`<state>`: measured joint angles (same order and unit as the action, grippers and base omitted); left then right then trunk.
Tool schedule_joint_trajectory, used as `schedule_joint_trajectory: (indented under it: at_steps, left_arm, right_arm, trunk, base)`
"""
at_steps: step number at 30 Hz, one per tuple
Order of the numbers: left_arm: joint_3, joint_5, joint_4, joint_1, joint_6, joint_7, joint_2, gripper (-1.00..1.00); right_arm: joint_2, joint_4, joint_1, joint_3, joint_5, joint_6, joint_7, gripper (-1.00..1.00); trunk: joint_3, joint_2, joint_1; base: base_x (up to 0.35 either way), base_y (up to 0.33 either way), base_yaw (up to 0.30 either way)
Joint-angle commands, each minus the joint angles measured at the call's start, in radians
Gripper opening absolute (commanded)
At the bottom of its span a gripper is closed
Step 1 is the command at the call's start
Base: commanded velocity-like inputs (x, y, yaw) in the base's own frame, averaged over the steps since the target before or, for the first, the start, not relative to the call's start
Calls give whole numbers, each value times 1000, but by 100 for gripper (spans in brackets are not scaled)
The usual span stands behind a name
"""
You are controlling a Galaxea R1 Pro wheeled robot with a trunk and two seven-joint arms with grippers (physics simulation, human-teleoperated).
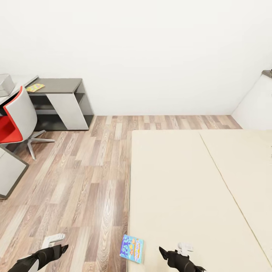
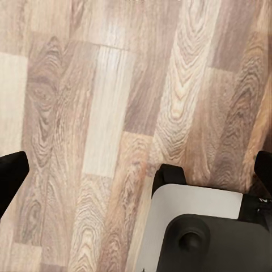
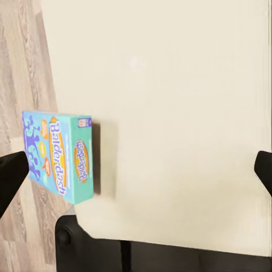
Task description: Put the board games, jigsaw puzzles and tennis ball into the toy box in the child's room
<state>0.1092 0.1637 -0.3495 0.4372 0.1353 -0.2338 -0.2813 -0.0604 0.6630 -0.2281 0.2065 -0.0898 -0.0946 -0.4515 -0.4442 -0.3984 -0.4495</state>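
Room: we see white walls and a wood-plank floor (image 1: 75,181).
Table (image 1: 60,85): far left, carrying a jigsaw puzzle (image 1: 34,87) and the toy box (image 1: 5,84).
Left pincer (image 2: 136,170): released above floor.
Board game (image 1: 132,248): blue, overhanging the bed (image 1: 196,196) edge.
Right pincer (image 3: 136,170): released above bed.

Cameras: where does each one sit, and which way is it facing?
Head view: high on the robot, looking down at bed, floor and desk; both claws, left claw and right claw, at the lower edge.
Left wrist view: on the left arm, facing the plank floor; black fingertips, robot base.
Right wrist view: on the right arm, facing the bed edge.
Head and right wrist views share the blue board game.
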Motion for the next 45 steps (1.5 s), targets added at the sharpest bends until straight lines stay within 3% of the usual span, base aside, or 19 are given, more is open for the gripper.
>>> schedule_joint_trajectory:
  at_steps: [1,14,45]
  left_arm:
    - [6,9,-2,0,9,-6,0,100]
    - [5,11,-2,0,-24,-7,1,100]
    - [4,11,-2,0,-23,-6,2,100]
  right_arm:
    - [-2,1,0,6,-10,-10,-3,100]
    - [-5,1,0,4,-10,-10,7,100]
    - [-6,1,0,1,-8,-10,11,100]
  trunk:
    - [-1,-2,-1]
    - [1,-2,-1]
    - [41,-2,-1]
  base:
    - [0,0,-84]
    - [0,0,-39]
    - [0,0,-57]
